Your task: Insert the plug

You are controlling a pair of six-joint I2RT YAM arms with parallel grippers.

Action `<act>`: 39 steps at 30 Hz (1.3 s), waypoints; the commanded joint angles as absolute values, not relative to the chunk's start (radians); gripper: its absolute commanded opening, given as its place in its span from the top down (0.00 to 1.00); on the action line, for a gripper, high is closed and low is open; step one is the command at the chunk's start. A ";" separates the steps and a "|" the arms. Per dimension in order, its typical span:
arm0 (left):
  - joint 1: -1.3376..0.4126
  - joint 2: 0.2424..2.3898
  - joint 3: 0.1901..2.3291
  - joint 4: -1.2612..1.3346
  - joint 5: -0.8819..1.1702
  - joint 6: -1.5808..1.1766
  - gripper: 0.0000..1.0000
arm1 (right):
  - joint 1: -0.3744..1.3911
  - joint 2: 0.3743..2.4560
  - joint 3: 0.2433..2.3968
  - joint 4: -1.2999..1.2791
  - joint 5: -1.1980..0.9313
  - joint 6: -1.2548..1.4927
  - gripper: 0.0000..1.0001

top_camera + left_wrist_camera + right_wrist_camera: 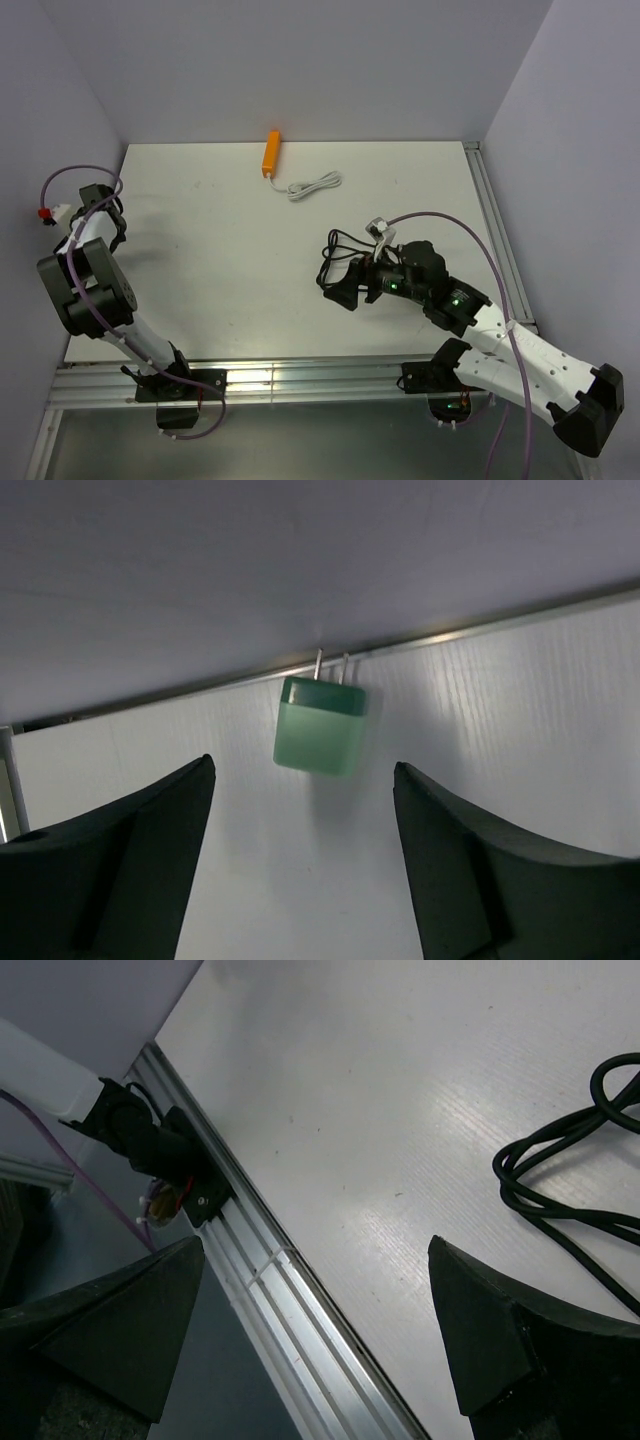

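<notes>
A pale green plug point(320, 725) with two metal prongs lies on the white table point(520, 730), its prongs pointing at the table's edge by the wall. My left gripper point(303, 766) is open, just short of the plug, with a finger on each side of it. In the top view the left gripper point(97, 199) is at the far left edge and the plug is hidden. An orange bar-shaped block point(271, 153) with a white cable point(315, 185) lies at the back. My right gripper point(343, 286) is open and empty mid-table; it also shows in the right wrist view point(315, 1245).
A coil of black cable point(345, 247) lies just behind my right gripper and shows in the right wrist view point(560, 1180). An aluminium rail point(300, 1310) runs along the table's near edge. Walls close in the left, back and right sides.
</notes>
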State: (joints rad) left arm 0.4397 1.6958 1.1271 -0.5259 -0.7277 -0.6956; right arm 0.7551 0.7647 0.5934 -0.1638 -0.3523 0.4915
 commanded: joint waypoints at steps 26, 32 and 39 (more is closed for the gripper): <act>0.486 1.919 1.157 -0.419 -0.716 -0.574 0.43 | 0.759 0.675 0.574 -0.179 -0.319 0.453 0.00; 0.486 1.905 1.143 -0.408 -0.661 -0.564 0.60 | 0.759 0.675 0.586 -0.207 -0.310 0.465 0.00; 0.460 1.847 1.118 -0.419 -0.565 -0.586 1.00 | 0.759 0.675 0.603 -0.298 -0.094 0.546 0.00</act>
State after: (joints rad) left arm 0.4751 1.8790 1.1400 -0.4084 -0.7010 -0.5682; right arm 0.7551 0.6930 0.5701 -0.2642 -0.2241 0.4995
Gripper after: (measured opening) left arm 0.498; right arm 0.999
